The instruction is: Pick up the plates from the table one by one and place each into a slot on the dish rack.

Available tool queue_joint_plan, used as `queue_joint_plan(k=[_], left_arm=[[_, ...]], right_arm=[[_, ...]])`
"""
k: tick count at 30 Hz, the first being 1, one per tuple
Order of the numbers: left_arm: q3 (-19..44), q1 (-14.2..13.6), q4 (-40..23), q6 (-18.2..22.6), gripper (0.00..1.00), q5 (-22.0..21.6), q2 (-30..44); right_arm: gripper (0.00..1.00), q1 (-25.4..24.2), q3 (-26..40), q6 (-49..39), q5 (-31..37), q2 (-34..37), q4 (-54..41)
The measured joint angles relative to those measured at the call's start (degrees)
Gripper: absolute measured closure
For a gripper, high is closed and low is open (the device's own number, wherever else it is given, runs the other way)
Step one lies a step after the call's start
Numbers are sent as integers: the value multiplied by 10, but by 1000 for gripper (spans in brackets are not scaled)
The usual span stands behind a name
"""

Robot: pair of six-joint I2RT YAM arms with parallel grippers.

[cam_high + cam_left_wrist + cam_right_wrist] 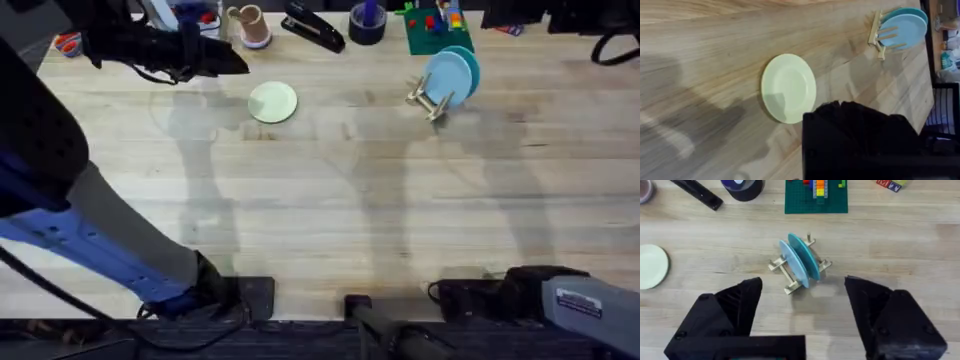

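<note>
One cream plate (pixel 272 102) lies flat on the table (pixel 340 220), at about ten o'clock from the table's middle, apart from everything else. Two blue plates (pixel 450 75) stand on edge in the rack (pixel 428 100), at about one o'clock. The left tool (pixel 860 135) hovers beside the cream plate; its jaws are shut. The right tool (pixel 802 317) stands wide apart, empty, facing the rack. The plate looks light, stiff and smooth, likely slippery; its flat rim offers the only hold

Open table (pixel 350 200) around cream plate (pixel 272 102)
</note>
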Motion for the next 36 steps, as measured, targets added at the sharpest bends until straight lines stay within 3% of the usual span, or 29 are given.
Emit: queue_joint_plan(k=[3, 17, 36], left_arm=[[0, 12, 5, 15, 961, 5, 21], [0, 12, 23, 24, 960, 10, 118], [0, 5, 48, 23, 960, -12, 142]], right_arm=[[7, 0, 0, 0, 0, 0, 0], [7, 0, 0, 0, 0, 0, 0], [6, 0, 0, 0, 0, 0, 0]])
